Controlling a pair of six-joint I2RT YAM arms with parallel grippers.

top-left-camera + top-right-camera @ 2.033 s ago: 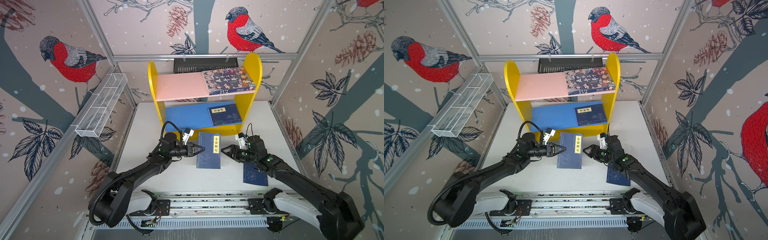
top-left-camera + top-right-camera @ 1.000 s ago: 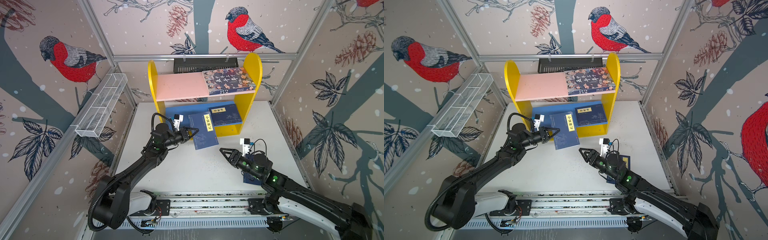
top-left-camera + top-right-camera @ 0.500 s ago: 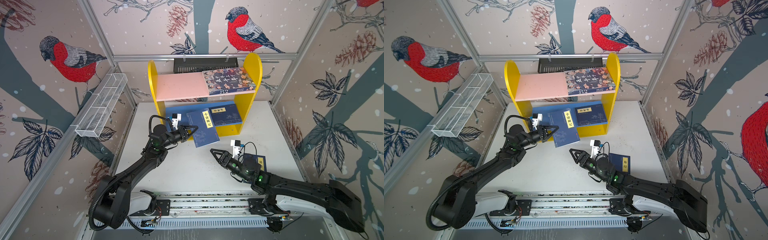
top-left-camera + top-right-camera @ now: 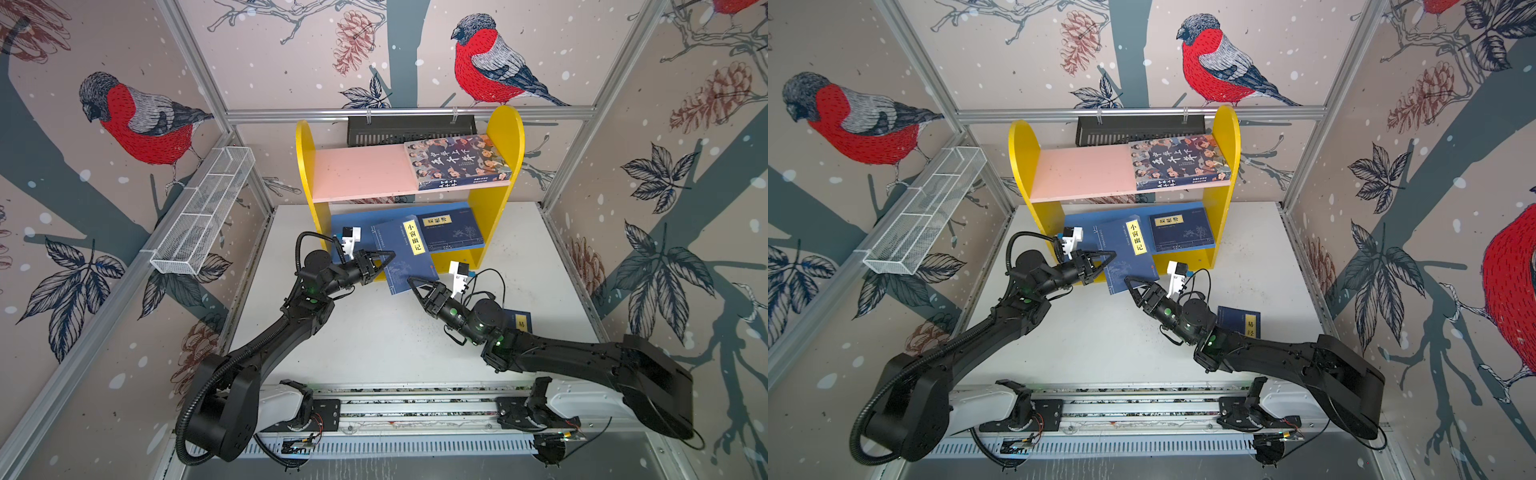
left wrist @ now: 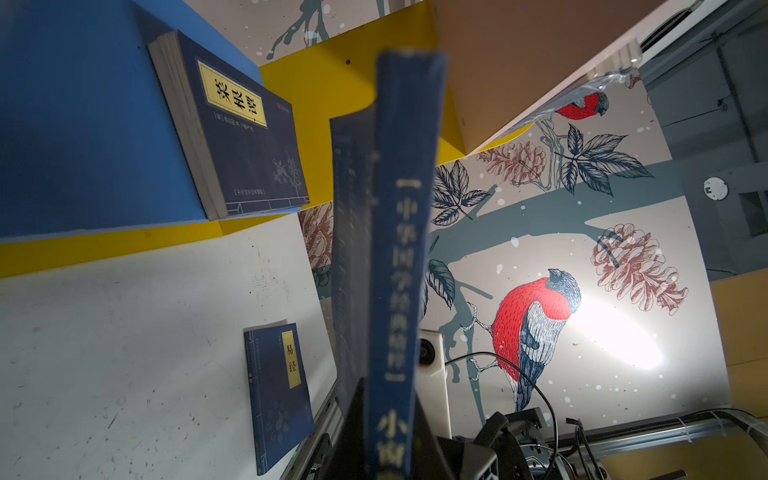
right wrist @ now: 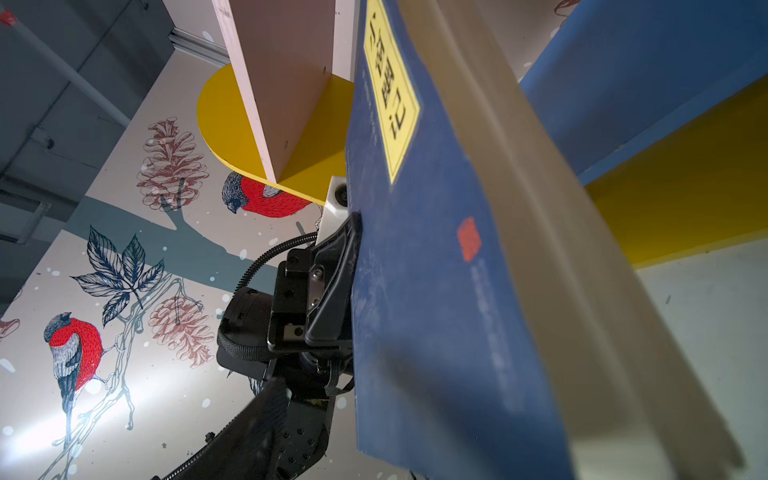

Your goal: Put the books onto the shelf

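The shelf (image 4: 505, 137) stands at the upper centre in both top views, at the back of the table. It has two glossy yellow side panels with rounded tops, a matte pink upper board (image 4: 357, 174) and a blue lower board (image 4: 347, 222). A thick paperback (image 4: 457, 162) with a crowded cartoon cover lies flat on the right end of the pink board. A shelved navy book (image 4: 453, 230), thin with a yellow label, lies flat on the right half of the blue board.

The left pincer (image 4: 386, 261) is clenched on the left edge of the held book (image 4: 409, 253), another thin navy softcover. This book hangs tilted at the centre of the frame. Its upper end overlaps the blue board, but I cannot tell if it rests there. The right pincer (image 4: 413, 284) has its jaws spread around the held book's lower edge, not yet closed on it. A loose navy book (image 4: 1241, 322) lies flat at centre right, partly behind the right arm.

The table (image 4: 374, 345) is flat white, speckled with scuffs. The walls (image 4: 141, 120) are papered with red-breasted birds, pine cones and leaves, and framed in aluminium bars. A white wire basket (image 4: 203, 216) hangs at the left and a black slotted tray (image 4: 411, 129) sits behind the shelf. A metal rail (image 4: 415, 409) runs along the bottom.
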